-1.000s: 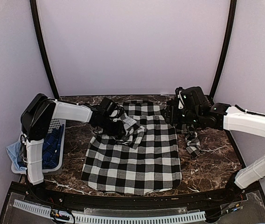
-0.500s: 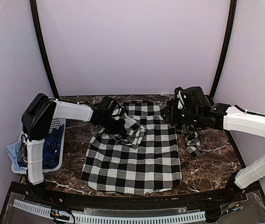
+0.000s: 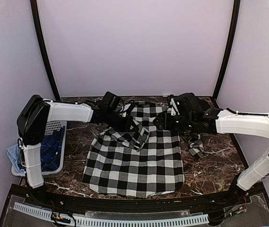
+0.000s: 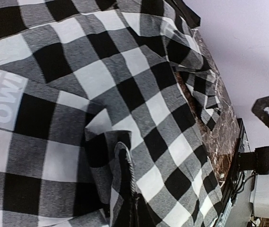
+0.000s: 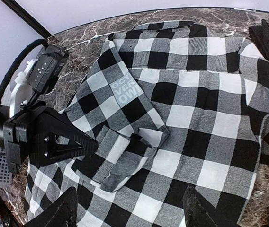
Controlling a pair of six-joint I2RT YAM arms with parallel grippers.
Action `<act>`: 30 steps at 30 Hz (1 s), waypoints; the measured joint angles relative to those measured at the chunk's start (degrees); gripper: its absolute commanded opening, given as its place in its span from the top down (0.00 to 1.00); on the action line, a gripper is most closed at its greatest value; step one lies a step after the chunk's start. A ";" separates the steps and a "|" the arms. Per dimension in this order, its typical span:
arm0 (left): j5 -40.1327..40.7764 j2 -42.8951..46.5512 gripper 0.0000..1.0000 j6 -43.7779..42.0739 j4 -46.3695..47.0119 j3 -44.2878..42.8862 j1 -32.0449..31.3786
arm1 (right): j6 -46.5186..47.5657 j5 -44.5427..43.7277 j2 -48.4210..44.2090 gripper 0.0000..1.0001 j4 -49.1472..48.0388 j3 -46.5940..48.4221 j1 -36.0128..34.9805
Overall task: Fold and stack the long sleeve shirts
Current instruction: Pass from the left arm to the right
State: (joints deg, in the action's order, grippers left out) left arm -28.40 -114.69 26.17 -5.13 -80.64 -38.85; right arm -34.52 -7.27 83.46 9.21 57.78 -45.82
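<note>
Right now the checked shirt (image 3: 134, 165) lies spread flat in the middle of the table (image 3: 215, 163), its left sleeve (image 3: 135, 136) drawn in across the chest and the left gripper (image 3: 133, 126) pinched shut on it. The right gripper (image 3: 164, 122) hovers over the far right shoulder, jaws apart and empty. I'd say the sleeve-folding is half done, and next the right sleeve (image 3: 195, 144), trailing off to the right, needs catching and bringing in likewise.

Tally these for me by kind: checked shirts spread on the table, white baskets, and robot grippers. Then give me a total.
checked long sleeve shirt: 1
white perforated basket: 1
grippers: 2 (left gripper, right gripper)
total: 4
</note>
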 measured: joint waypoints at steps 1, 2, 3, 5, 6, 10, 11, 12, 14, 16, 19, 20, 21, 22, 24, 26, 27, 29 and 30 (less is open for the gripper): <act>-0.90 0.09 1.00 0.02 0.63 0.11 -0.44 | -0.52 0.59 0.39 0.27 -0.74 -0.09 0.00; -1.68 0.09 1.00 0.17 1.14 0.22 -0.79 | -1.42 1.36 0.85 0.27 -1.68 -0.26 0.00; -2.47 0.09 1.00 0.42 1.75 0.42 -1.09 | -2.25 1.99 1.22 0.27 -2.56 -0.55 0.00; -3.72 0.09 1.00 1.03 2.91 0.94 -1.62 | -4.13 3.04 1.81 0.27 -4.00 -1.18 0.00; -4.24 0.09 1.00 1.40 3.39 1.14 -1.97 | -4.94 3.43 2.10 0.27 -4.59 -1.51 0.00; -5.97 0.07 1.00 3.13 5.35 1.38 -2.89 | -8.72 4.98 3.56 0.28 -7.37 -3.15 0.00; -6.56 0.02 1.00 3.74 5.99 1.38 -3.08 | -9.40 5.29 3.78 0.28 -8.02 -3.69 0.00; -7.06 -0.07 1.00 4.46 6.73 1.38 -3.32 | -9.97 5.42 3.85 0.28 -8.33 -4.17 0.00; -7.96 -0.44 1.00 5.66 7.89 1.38 -3.69 | -10.97 5.49 3.85 0.27 -9.05 -5.27 0.00; -8.41 -1.01 0.95 6.40 8.57 1.38 -4.17 | -11.72 5.33 3.80 0.27 -9.40 -6.21 0.00; -9.07 -2.10 0.75 7.58 9.01 1.36 -5.35 | -12.94 4.90 3.43 0.27 -9.40 -7.96 0.00; -9.29 -2.36 0.72 7.74 9.07 1.36 -5.64 | -13.22 4.70 3.23 0.27 -9.35 -8.52 0.00; -9.57 -2.67 0.68 8.13 9.31 1.36 -6.01 | -13.57 4.48 2.97 0.27 -9.33 -9.14 0.00; -9.86 -2.89 0.68 8.61 9.40 1.33 -6.23 | -13.84 4.33 2.64 0.27 -9.20 -9.64 0.00; -10.47 -3.10 0.65 9.35 9.49 1.33 -6.64 | -14.27 3.52 1.57 0.27 -8.83 -10.99 0.00; -11.30 -3.19 0.64 10.08 9.81 1.33 -6.91 | -14.53 2.78 0.55 0.27 -8.04 -11.78 0.00; -11.80 -3.21 0.64 10.51 9.92 1.33 -6.97 | -14.69 2.47 0.13 0.27 -7.65 -11.98 0.00; -12.81 -3.28 0.64 11.17 10.36 1.33 -7.04 | -14.88 1.92 -0.55 0.27 -7.02 -12.11 0.00; -13.22 -3.30 0.64 11.52 10.54 1.33 -7.06 | -15.02 1.68 -0.83 0.27 -6.82 -12.13 0.00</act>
State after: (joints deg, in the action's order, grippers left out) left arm -41.63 -117.99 37.69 5.41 -79.31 -45.91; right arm -49.54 -5.58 82.63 2.39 45.65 -45.82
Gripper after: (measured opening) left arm 0.360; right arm 0.727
